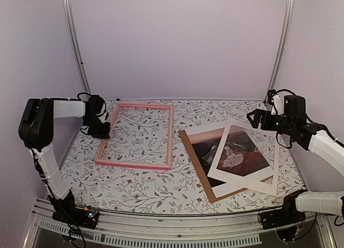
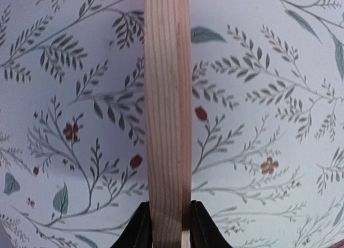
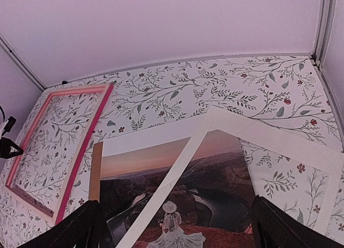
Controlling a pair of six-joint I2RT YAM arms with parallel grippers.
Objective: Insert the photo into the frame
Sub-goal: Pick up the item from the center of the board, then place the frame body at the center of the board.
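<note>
The pink frame [image 1: 170,135] lies flat on the floral table at the left. My left gripper [image 1: 102,131] is shut on its left rail; in the left wrist view the wooden rail [image 2: 167,97] runs up between the black fingertips [image 2: 141,226] of that gripper [image 2: 169,208]. The photo [image 1: 239,151] lies at the right, partly under a white mat board [image 1: 269,178] and on a brown backing [image 1: 196,162]. It also shows in the right wrist view [image 3: 215,173], with a figure in white. My right gripper [image 1: 258,119] hangs open and empty above the pile's far edge [image 3: 174,205].
The mat board [image 3: 161,189] lies skewed across the photo, and the backing's edge [image 3: 95,173] sticks out at its left. Walls enclose the table at the back and sides.
</note>
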